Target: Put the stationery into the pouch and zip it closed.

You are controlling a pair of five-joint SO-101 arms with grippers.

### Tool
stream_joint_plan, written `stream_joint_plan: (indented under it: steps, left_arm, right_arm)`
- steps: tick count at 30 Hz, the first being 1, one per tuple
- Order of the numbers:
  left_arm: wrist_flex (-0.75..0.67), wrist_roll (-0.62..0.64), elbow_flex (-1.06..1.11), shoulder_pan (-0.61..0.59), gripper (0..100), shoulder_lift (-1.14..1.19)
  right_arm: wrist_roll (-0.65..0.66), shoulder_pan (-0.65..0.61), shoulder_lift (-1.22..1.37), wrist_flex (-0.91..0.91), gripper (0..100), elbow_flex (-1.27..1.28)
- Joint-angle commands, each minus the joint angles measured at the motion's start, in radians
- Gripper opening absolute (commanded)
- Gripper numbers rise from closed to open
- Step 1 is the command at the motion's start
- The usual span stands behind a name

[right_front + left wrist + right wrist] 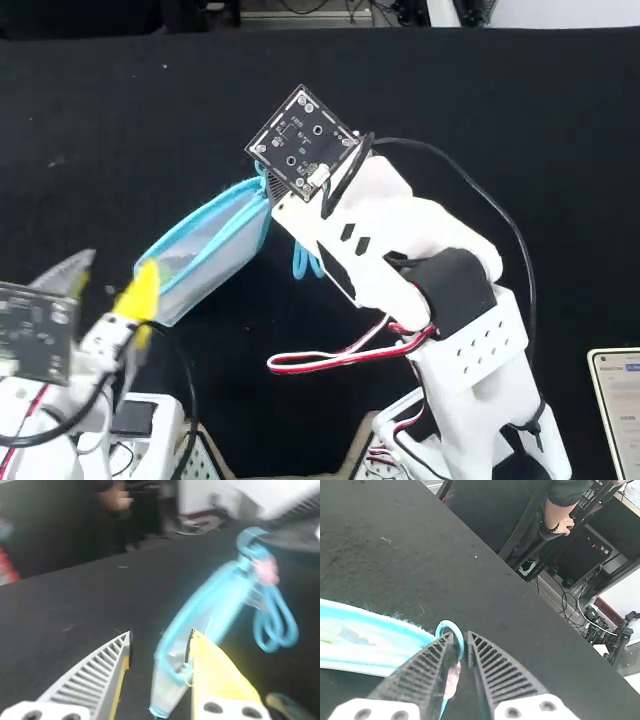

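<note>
Our left gripper stands partly open. Its yellow finger touches the near end of the pouch and its grey finger is well apart from it, so it has hold of nothing. Our right gripper is all but closed, pinching the blue ring at the pouch's far end, with the strap dangling just beside it. We see the pouch stretched between the two grippers over the black table; whether the stationery is inside we cannot tell. We judge the main risk to be the unheld near end: a pull on the ring would drag the whole pouch instead of running the zip. That thin ring could also slip from the fingertips, and the loose strap might snag.
</note>
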Motion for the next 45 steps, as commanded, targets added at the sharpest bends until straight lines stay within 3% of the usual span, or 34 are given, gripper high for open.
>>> stream_joint_plan:
  steps: [1,9,18,26,29,34,45]
  left_arm:
    - [-0.017,-0.089,0.18,0.183,19,-0.02]
    - [-0.083,-0.167,0.429,0.188,19,-0.021]
    - [-0.258,-0.16,0.544,-0.059,19,-0.021]
    - [-0.256,-0.158,0.541,-0.079,19,-0.021]
    - [-0.256,-0.158,0.541,-0.081,19,-0.021]
    - [-0.256,-0.158,0.536,-0.073,19,-0.021]
    - [-0.256,-0.158,0.536,-0.071,19,-0.021]
  right_arm:
    - [0.006,0.015,-0.002,0.003,1.1,-0.073]
    - [0.002,0.011,-0.007,0.13,1.1,-0.074]
    - [-0.026,0.006,-0.007,0.267,1.1,-0.073]
    - [-0.118,-0.132,-0.007,0.267,1.4,-0.016]
    - [-0.118,-0.149,-0.007,0.201,4.2,0.068]
    - [-0.11,-0.153,-0.007,0.014,23.3,0.262]
    - [-0.063,-0.153,-0.005,-0.451,24.0,0.538]
